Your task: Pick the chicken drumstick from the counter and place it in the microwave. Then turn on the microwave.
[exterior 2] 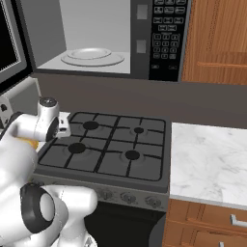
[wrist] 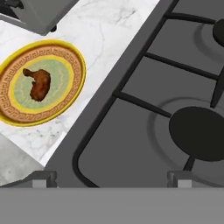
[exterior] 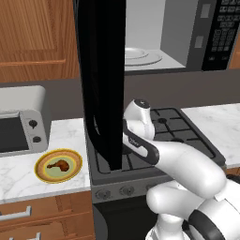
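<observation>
Left base view: the chicken drumstick (exterior: 58,164) lies on a yellow plate (exterior: 43,175) on the marble table (exterior: 18,176), just in front of a silver toaster oven (exterior: 22,123). Above the gas stovetop (exterior: 187,136), the microwave (exterior: 206,33) hangs with its black door (exterior: 101,79) swung wide, a white plate on the glass turntable (exterior: 140,56). My arm bends over the stove's left side.

Right base view: the microwave cavity (exterior 2: 91,43) stands open, a plate inside it, beside its keypad (exterior 2: 166,38). My arm's wrist hangs over the stove's near left corner, well below the oven.

Hand view: I look down on the drumstick (wrist: 39,84), untouched at the centre of the plate (wrist: 70,94), which sits just beside the stovetop edge (wrist: 105,113). The claw (wrist: 111,178) is spread to its full width, its two tips low in the picture with nothing between them, poised over the burner grate rather than the plate.

By my reading, nothing is done yet beyond the door being open: the pickup, the placing inside and the start button all remain.
</observation>
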